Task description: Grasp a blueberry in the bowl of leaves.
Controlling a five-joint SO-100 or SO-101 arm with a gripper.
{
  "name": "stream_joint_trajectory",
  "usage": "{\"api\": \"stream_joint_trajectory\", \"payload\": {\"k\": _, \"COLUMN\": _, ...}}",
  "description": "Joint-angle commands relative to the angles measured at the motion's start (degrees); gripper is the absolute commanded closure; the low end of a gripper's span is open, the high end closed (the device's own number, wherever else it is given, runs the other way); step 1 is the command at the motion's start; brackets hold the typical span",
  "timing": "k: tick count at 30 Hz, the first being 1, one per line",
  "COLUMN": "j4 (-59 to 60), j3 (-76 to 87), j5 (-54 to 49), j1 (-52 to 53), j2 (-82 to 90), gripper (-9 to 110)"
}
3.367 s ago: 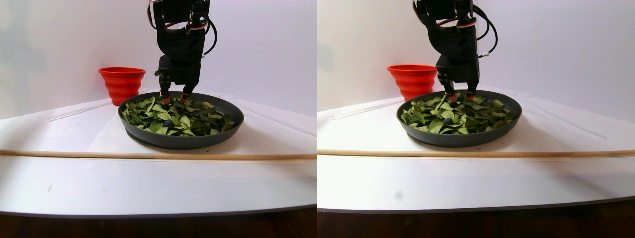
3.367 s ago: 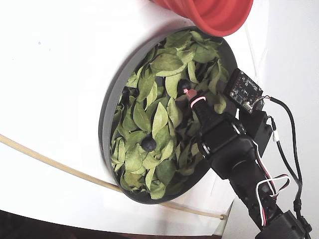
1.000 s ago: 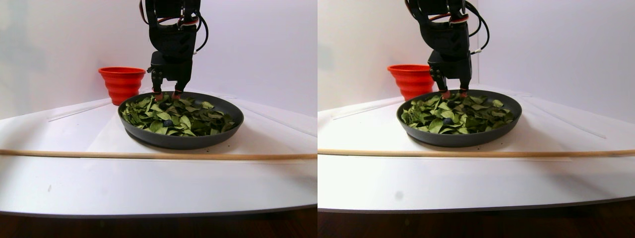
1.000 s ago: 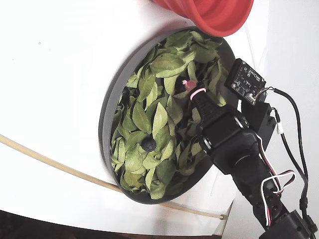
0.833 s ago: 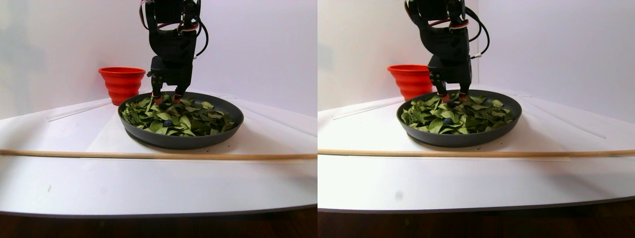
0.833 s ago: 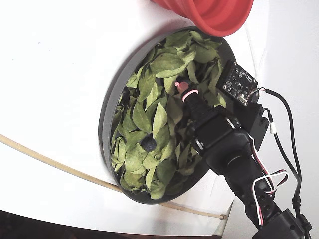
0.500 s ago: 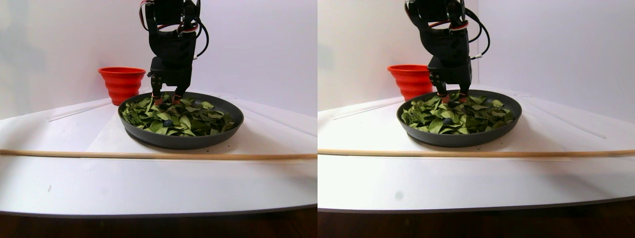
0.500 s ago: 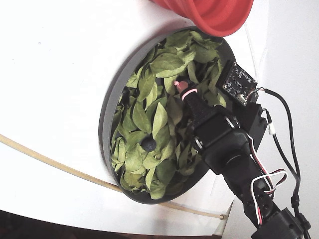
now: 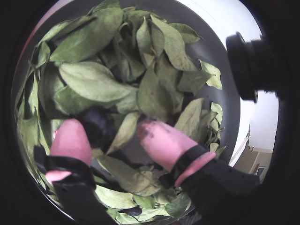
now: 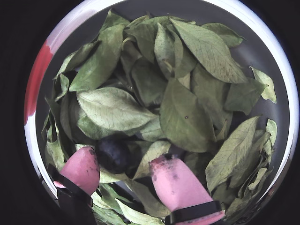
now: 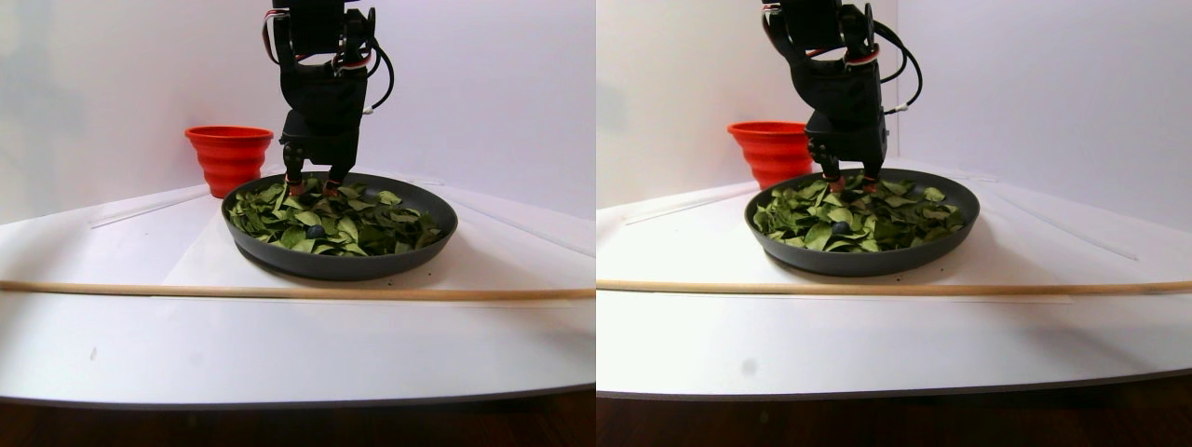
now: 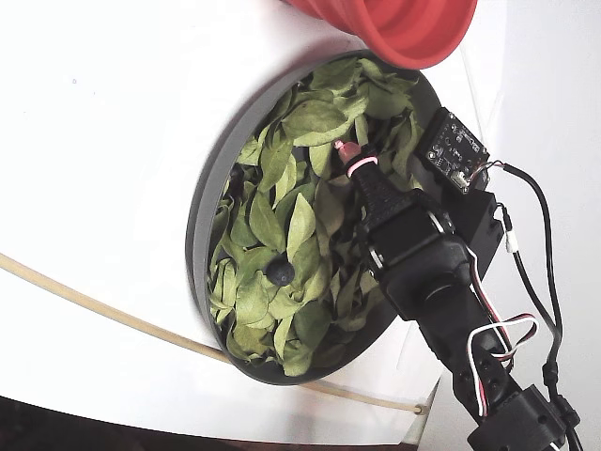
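On the white bench [image 11: 140, 354] the dark-grey bowl [image 11: 279, 261] holds the leaves [image 10: 187, 112] under the jaws. The jaws stand part open, pink fingertips [image 10: 176, 185] down among the leaves, gripping nothing. A blueberry [image 10: 114, 153] lies between them, close beside the left-hand tip in both wrist views; a second blueberry [image 12: 280, 273] sits well away from them.

Leaves [image 10: 187, 108] in bowl [image 11: 335, 264], container [image 11: 228, 158] behind.

arm [image 12: 427, 272]: black, boxy | hand [image 10: 126, 171]: pink fingertips, black bands | cables: black, red-white | small circuit board [image 12: 454, 151]
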Motion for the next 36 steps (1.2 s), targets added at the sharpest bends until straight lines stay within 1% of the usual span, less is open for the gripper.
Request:
{"api": "stream_joint_trajectory", "payload": {"k": 1, "j4": -1.3, "j3": -3.3, "j5": 0.8, "j1": -0.5, "j2": 0.9, "gripper": 80}}
{"api": "stream_joint_trajectory", "payload": {"k": 15, "j4": -3.0, "j3": -3.8, "j5": 2.3, "j1": -1.5, "j2": -0.3, "gripper": 80}}
{"api": "stream_joint_trajectory", "payload": {"k": 36, "j4": -4.5, "j3": -3.6, "j5": 0.4, "j1": -0.5, "j2": -3.1, "gripper": 83}}
